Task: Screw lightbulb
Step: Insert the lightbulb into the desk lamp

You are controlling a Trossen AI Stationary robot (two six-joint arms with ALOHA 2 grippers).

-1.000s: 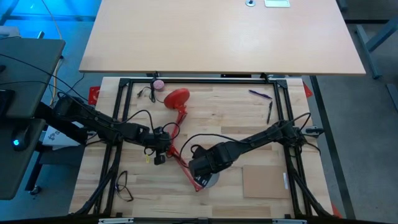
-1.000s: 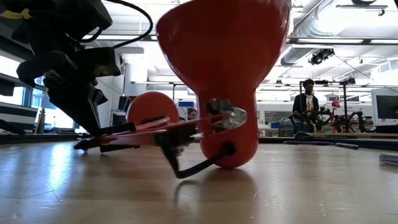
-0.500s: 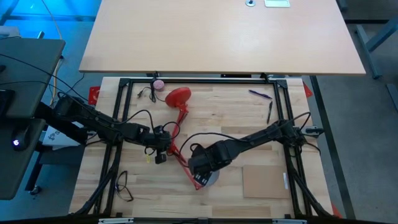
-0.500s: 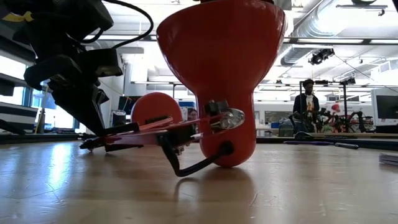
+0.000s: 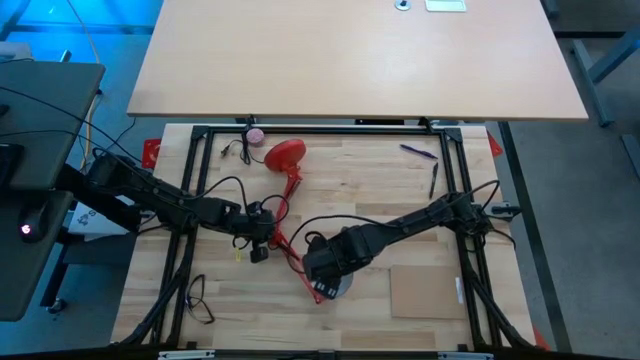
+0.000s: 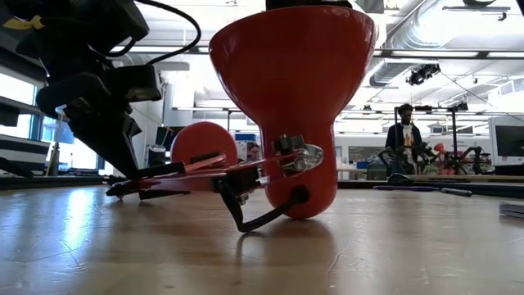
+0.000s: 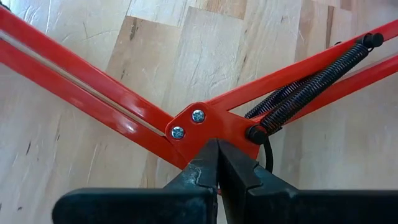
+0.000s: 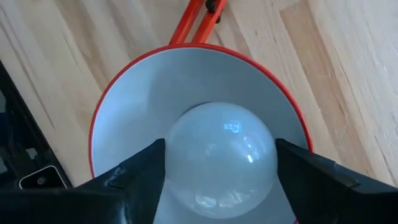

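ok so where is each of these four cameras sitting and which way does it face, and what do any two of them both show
High view: overhead, facing straight down on the table; both arms show.
Low view: at table-top height, facing across to the room; the red lamp shade fills it, a dark arm beside.
Left wrist: above the lamp's arm joint, left tool shut on it.
Right wrist: facing into the shade at the lightbulb, right tool flanking it.
Shared: the lamp's spring arms show in low and left wrist.

My bench sits in an open lab: exposed ceiling ducts (image 6: 426, 33), monitors (image 6: 505, 135), a person (image 6: 405, 135) among equipment behind.
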